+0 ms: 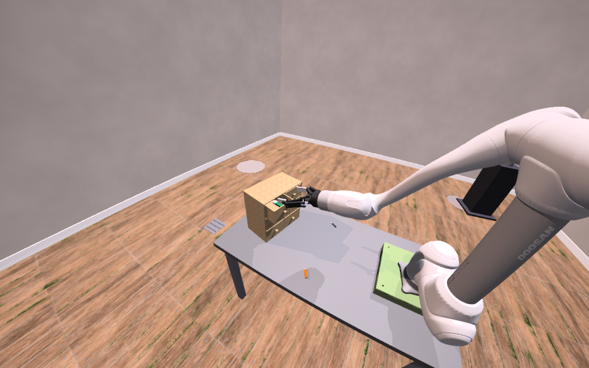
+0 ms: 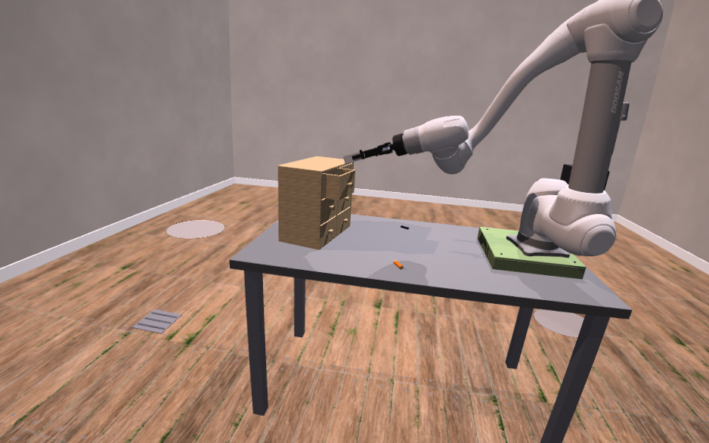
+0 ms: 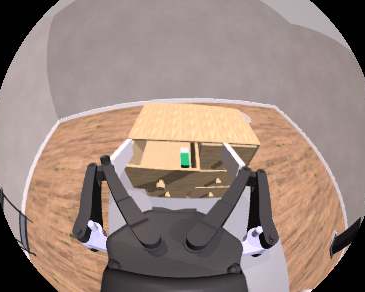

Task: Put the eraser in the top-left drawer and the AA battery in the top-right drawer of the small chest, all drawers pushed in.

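Claw (image 3: 176, 231) fully spread and holding nothing, as I read it from the wrist view, hanging just above and in front of the chest (image 3: 187, 126). Past the fingers, only the top-left drawer stands pulled out. The eraser (image 3: 185, 157), green and white, lies in the top-left drawer (image 3: 162, 155), near its right wall. The top-right drawer (image 3: 217, 154) is shut. From the exterior view the chest sits upright at the far left end of the desk (image 2: 346, 264), its lower drawers seemingly pushed in.

So I judge the first half mostly done: eraser delivered, but its drawer not closed. What remains is the battery (image 2: 397, 264), the orange piece lying alone near the desk's front edge, well apart from the chest; it must go into the top-right drawer, then both drawers get pushed flush. A small dark object (image 2: 404, 227) further back on the desk stays where it is. I would push gently, since the chest may slide.
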Controlling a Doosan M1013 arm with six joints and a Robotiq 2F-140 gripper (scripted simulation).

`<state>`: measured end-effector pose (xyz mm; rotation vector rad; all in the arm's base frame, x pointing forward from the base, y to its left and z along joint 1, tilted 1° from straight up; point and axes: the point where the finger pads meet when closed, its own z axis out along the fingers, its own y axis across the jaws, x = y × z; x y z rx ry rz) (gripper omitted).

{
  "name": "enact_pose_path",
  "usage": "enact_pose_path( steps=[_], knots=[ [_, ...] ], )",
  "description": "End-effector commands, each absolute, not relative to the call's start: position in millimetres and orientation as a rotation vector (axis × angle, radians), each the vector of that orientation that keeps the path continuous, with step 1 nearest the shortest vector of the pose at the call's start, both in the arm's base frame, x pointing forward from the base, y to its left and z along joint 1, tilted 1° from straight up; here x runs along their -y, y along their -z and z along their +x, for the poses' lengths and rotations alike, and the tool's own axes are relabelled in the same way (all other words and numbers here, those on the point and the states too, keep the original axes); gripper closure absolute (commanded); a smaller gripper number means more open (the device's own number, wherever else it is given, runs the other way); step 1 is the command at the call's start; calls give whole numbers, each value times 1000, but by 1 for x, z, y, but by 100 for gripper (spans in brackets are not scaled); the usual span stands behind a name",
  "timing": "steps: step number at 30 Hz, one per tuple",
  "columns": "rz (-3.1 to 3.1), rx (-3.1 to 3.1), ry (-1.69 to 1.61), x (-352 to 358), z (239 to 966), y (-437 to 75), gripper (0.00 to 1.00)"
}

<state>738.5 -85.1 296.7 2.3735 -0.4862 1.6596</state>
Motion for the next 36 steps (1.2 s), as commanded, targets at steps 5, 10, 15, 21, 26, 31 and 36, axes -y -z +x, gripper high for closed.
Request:
enact_pose_path(
  steps=[5, 10, 15, 21, 26, 31, 36],
  knots=[
    [2373, 487, -1659, 73, 709, -299, 0],
    [2373, 487, -1659, 62, 682, -301, 0],
    [2373, 487, -1659, 55, 665, -302, 0],
    [2373, 487, -1659, 42, 633, -304, 0],
    [2373, 487, -1659, 34, 613, -305, 0],
    [2373, 487, -1659, 30, 604, -306, 0],
    [2373, 487, -1659, 27, 596, -306, 0]
  ],
)
